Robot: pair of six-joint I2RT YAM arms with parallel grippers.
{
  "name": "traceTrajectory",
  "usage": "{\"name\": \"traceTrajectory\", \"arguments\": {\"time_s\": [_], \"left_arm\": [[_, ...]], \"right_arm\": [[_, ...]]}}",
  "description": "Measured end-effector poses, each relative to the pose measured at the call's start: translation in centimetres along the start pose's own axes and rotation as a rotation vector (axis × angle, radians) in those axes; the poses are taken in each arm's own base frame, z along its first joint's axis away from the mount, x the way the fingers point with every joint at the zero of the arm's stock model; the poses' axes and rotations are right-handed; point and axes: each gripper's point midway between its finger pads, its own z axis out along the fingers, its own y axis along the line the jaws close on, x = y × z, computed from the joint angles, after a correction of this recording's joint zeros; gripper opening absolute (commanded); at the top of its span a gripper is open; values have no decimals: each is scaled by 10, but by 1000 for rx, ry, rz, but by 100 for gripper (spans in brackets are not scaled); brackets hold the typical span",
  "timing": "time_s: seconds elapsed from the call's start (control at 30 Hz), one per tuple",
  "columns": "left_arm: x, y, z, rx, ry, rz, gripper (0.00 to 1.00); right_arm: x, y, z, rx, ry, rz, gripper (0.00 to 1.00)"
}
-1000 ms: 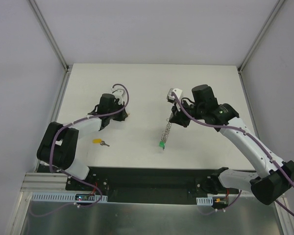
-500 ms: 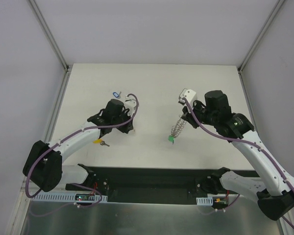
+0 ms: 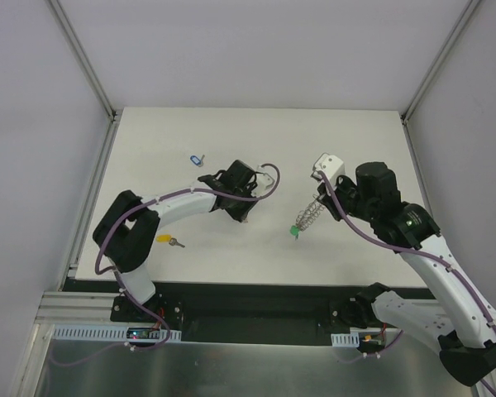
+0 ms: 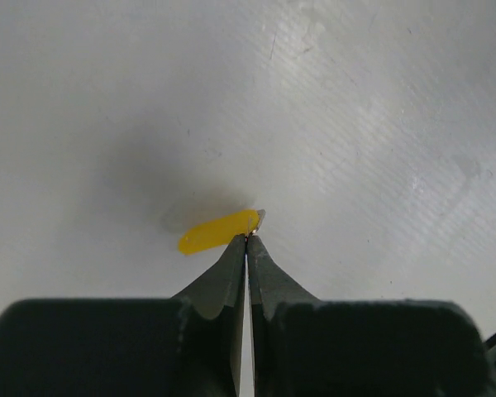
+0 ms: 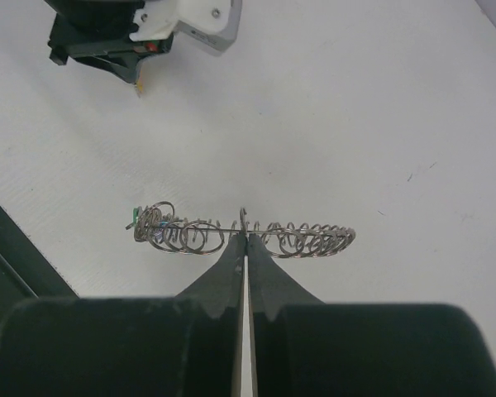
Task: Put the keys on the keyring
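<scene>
My left gripper is shut on the metal end of a yellow-headed key and holds it just above the white table. From above, that gripper sits at the table's middle. My right gripper is shut on the keyring, a coiled grey wire ring seen edge-on. A green key hangs at the ring's left end. In the top view the keyring and its green key hang just right of the left gripper. The two grippers are apart.
A second yellow key lies on the table near the front left. A blue key lies further back, left of centre. The black base rail runs along the near edge. Grey walls enclose the white table.
My left arm has swung right to the table's middle with the yellow key, uncovering the blue key. My right gripper has shifted slightly right and nearer with the keyring.
</scene>
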Motion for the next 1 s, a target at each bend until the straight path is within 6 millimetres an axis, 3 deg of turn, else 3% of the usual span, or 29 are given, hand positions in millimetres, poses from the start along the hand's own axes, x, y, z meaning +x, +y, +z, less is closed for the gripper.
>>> {"name": "traceTrajectory", "arguments": {"time_s": [0.37,0.63,1.0], "left_arm": [[-32,-10,44,20,36,79,0],[-43,-21,57,37,40,125,0],[-48,-23,61,39,37,134,30]], "right_arm": [[9,-4,-3,38,18,5,1],[14,-6,-3,46,35,10,1],[19,-4,-4,39,56,14,1]]}}
